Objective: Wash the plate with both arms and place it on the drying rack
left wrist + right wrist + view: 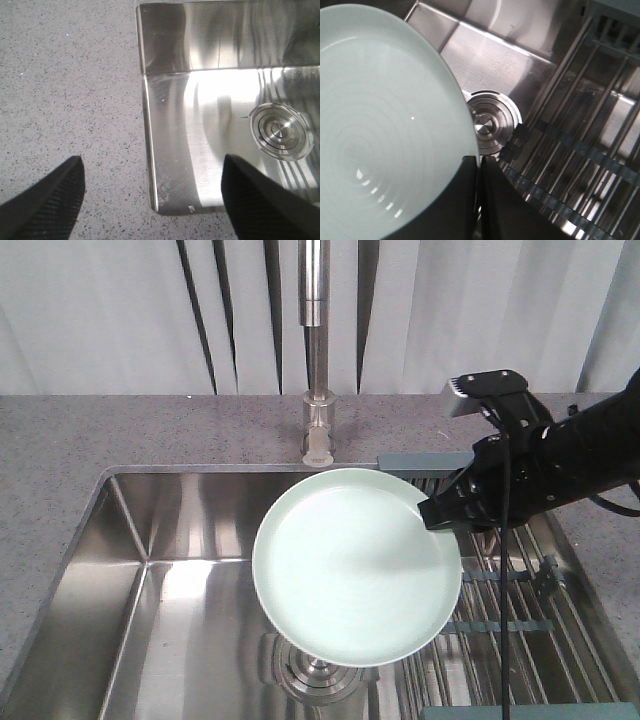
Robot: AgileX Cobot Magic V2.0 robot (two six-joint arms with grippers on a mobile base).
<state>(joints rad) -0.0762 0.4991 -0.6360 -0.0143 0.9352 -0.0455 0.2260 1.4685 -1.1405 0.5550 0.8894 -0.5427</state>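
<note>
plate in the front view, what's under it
The steel sink basin, with the drain showing partly past the lower edge of the plate. The basin floor directly beneath is covered by the plate, which the right gripper holds at its rim.

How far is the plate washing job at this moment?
Done: the plate is lifted, gripped at its rim by the right gripper. In hand: it hangs above the sink near the tap, with no water seen running. Still to do: the left gripper is open and empty at the sink's corner, so washing with both arms seems not begun, and the drying rack holds no plate yet.
</note>
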